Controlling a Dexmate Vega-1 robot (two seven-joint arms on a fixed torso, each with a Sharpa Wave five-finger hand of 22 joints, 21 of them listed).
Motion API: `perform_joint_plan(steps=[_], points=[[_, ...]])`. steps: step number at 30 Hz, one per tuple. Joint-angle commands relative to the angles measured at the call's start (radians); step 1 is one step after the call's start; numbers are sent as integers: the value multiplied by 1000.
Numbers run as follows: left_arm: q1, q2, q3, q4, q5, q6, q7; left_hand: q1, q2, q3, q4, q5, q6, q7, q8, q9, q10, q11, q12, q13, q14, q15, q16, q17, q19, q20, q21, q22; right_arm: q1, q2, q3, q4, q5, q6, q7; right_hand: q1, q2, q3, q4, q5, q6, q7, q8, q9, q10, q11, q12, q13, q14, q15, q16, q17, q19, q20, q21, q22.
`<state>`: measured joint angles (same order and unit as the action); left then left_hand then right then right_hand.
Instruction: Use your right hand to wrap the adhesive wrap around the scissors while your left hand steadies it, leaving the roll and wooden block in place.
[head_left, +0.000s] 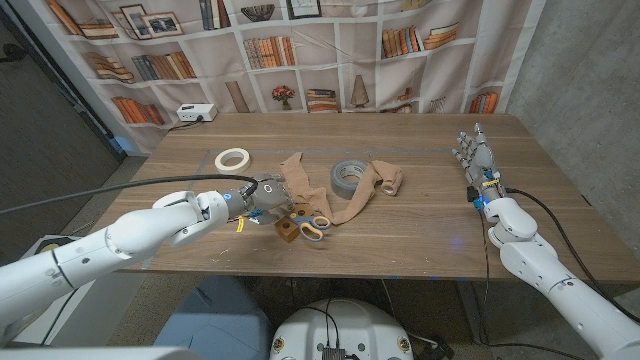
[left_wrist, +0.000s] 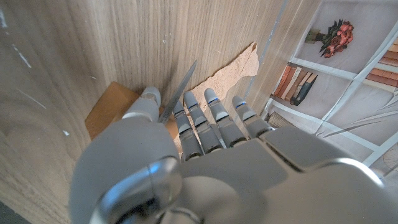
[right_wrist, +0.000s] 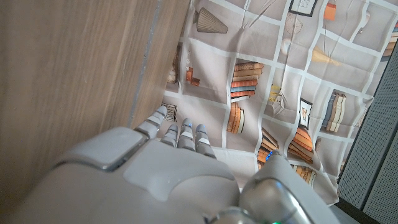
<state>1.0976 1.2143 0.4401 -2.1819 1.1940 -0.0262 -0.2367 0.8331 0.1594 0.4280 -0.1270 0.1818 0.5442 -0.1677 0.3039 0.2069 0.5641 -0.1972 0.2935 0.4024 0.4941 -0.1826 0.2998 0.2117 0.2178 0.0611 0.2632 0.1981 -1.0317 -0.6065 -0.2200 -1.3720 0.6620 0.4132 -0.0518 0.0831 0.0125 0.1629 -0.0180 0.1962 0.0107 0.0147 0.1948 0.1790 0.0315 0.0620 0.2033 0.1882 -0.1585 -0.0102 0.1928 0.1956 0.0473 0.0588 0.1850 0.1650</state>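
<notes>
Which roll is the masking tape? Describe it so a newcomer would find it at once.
On the wooden table, look left of the tan wrap, above the left robot hand. The flat white ring there is it; the other roll is thicker and grey.

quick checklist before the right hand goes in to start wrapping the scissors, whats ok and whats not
1. Left hand at the scissors: ok; firm hold: cannot tell.
2. Right hand empty, fingers apart, at the table's right side, away from the scissors: ok.
3. Adhesive wrap lying loose beside the scissors, not yet around them: not ok.
4. Grey tape roll behind the wrap, untouched: ok.
5. Wooden block beside the scissors, near the left hand: ok, watch it.
</notes>
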Motion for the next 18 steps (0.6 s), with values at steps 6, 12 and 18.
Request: perform_joint_plan(steps=[6, 12, 18], points=[[3, -5, 8, 3, 8, 10, 4, 37, 27, 32, -20, 14, 34, -2, 19, 6, 31, -4, 13, 12, 60, -47, 14, 9, 7, 11, 10, 4, -7, -5, 4, -11, 1, -2, -1, 1, 7, 1, -5, -1, 4, 0, -2, 5, 4, 0, -2, 4, -2, -3, 6, 1, -1, 5, 2, 3], [5, -5, 8, 4, 4, 11, 10, 51, 39, 44, -18, 15, 49, 4, 27, 10, 45, 2, 17, 18, 78, -44, 28, 21, 7, 17, 11, 5, -9, -7, 5, -13, 0, -1, -2, 1, 7, 1, -5, -1, 3, 0, -3, 5, 4, 3, -2, 4, -2, -3, 6, 1, 0, 4, 2, 3], [3, -5, 12, 6, 5, 7, 11, 61, 42, 52, -14, 14, 56, 7, 32, 14, 66, -2, 25, 25, 90, -47, 41, 33, 7, 18, 12, 6, -11, -7, 7, -21, 3, -6, -5, 0, 7, 1, -5, -1, 3, 0, -3, 5, 4, 2, -2, 4, -2, -3, 6, 1, -1, 5, 2, 3]])
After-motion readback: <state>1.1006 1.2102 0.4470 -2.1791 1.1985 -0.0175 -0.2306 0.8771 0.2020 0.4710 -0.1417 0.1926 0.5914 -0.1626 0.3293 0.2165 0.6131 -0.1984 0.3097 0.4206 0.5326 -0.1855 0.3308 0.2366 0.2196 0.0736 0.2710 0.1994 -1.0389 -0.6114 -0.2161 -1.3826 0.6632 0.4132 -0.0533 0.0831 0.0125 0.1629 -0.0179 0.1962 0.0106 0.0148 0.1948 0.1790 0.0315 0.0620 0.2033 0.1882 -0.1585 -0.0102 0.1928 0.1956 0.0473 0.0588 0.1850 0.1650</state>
